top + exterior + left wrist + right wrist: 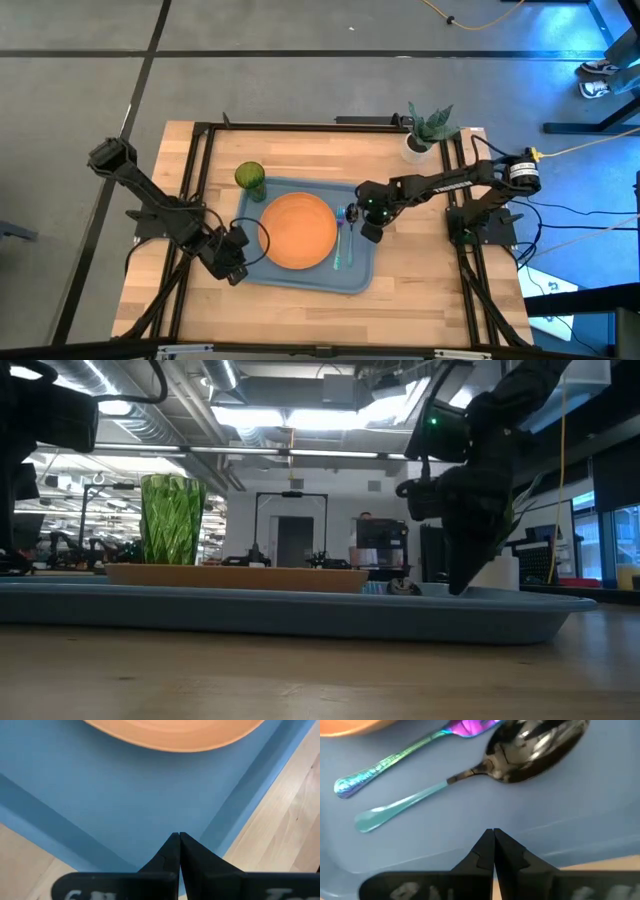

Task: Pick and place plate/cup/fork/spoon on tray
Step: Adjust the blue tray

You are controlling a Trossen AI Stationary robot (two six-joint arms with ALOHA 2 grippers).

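Note:
The blue-grey tray (352, 275) lies in the middle of the table. On it rest the orange plate (298, 229), the green cup (250, 180) at its far left corner, and the spoon (470, 775) and the fork (395, 757) side by side along its right side. My right gripper (368, 232) is shut and empty just above the tray's right rim (580, 835), beside the spoon's dark bowl (540, 747). My left gripper (236, 268) is shut and empty over the tray's near left corner (75, 845).
A white pot with a green plant (428, 135) stands at the table's far right corner. Bare wood lies in front of the tray (300, 310) and to its right (420, 270). Black frame rails run along both table sides.

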